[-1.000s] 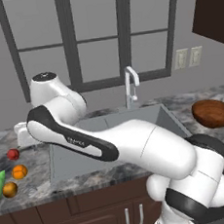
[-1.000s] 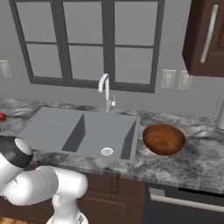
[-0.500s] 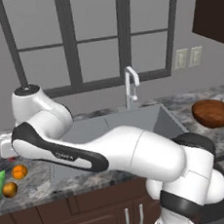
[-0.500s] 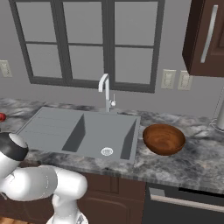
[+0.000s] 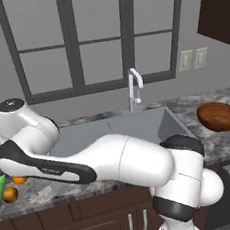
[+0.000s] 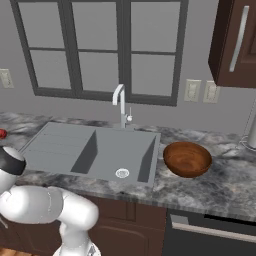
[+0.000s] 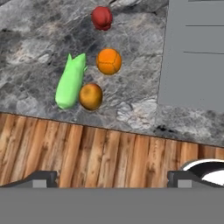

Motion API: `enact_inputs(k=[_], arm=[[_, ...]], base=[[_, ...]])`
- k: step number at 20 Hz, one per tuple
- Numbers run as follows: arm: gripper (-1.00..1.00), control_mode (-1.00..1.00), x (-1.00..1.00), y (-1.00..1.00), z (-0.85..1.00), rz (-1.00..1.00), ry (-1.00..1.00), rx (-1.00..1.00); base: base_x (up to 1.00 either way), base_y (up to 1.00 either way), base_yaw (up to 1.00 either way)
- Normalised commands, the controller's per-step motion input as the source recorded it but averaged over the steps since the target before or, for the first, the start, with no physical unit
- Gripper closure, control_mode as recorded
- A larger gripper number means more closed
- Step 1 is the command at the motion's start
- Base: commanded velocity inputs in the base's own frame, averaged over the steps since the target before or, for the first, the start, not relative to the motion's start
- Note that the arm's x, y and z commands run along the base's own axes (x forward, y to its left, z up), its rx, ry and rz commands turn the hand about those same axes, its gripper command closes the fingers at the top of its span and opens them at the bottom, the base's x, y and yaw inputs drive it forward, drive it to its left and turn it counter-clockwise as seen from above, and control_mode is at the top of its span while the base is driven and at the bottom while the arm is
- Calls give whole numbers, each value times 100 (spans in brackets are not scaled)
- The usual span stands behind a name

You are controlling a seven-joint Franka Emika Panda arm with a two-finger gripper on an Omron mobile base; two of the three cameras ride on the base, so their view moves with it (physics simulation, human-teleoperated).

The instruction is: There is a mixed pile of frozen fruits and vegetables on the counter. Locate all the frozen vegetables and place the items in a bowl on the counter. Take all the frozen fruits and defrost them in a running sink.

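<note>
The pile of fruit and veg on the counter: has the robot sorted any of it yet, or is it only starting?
Only starting, it seems. Nothing looks done: the brown wooden bowl is empty, the grey sink holds nothing and no water runs from the tap. Nothing is in hand; the hand view looks down on the pile. All four pieces wait on the counter: green vegetable, red fruit, orange fruit and brownish-orange one.
</note>
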Motion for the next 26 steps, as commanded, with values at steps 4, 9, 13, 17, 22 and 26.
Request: enact_inputs(k=[4, 9, 13, 17, 22, 26], arm=[[-100, -100, 18, 28, -19, 0, -3, 0], [-100, -100, 39, 20, -21, 0, -1, 0], [-100, -100, 23, 13, -20, 0, 0, 0], [-100, -100, 0, 25, -25, 1, 0, 0], [-100, -100, 9, 21, -21, 0, 0, 0], [-100, -100, 28, 13, -18, 0, 0, 0]], base=[[0, 0, 0], [0, 0, 0], [0, 0, 0], [0, 0, 0], [0, 0, 0], [0, 0, 0]])
